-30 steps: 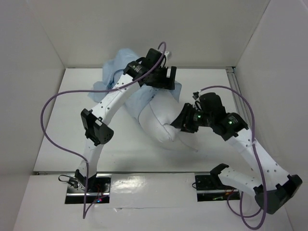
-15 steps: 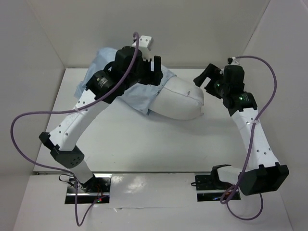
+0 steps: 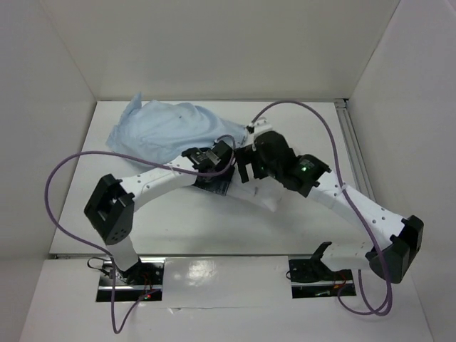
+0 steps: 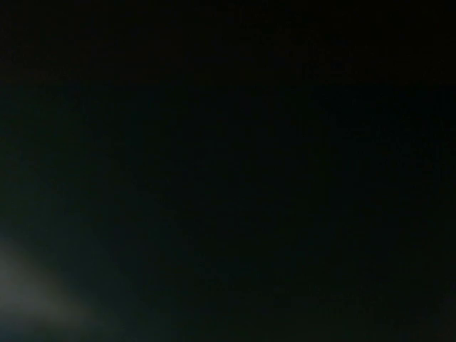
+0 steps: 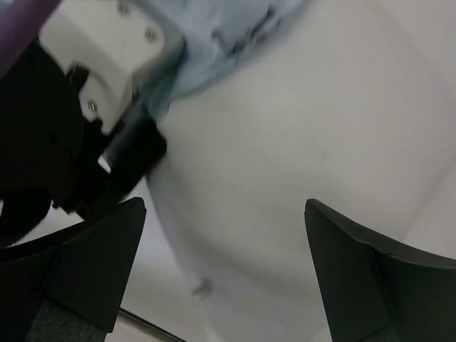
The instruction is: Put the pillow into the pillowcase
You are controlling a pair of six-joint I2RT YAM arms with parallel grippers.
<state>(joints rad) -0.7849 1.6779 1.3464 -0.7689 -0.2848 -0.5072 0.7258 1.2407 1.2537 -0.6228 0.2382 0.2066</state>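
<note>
Elbows come first from where I stand, both folded low near the front edge of the table (image 3: 306,128). The left arm (image 3: 153,182) bends at its black joint out on the left and stretches its white forearm rightward. The right arm (image 3: 356,206) doubles back from the far right and reaches leftward. Their wrists meet mid-table, close together.

The right gripper (image 5: 226,206) points down over the pillow (image 5: 299,128), its two fingers (image 5: 92,271) spread wide with only white cushion between them and nothing pinched. The left gripper (image 3: 219,179) sits just beside it at the edge of the pillowcase (image 3: 167,132). Its own camera sees only darkness, so I cannot tell how its jaws stand.

Only a small white bulge of pillow shows beneath the two wrists, with blue cloth lapping over one end. Beyond them the pillowcase lies wrinkled, spreading toward the far left corner. Purple cables (image 3: 53,206) loop off both arms.
</note>
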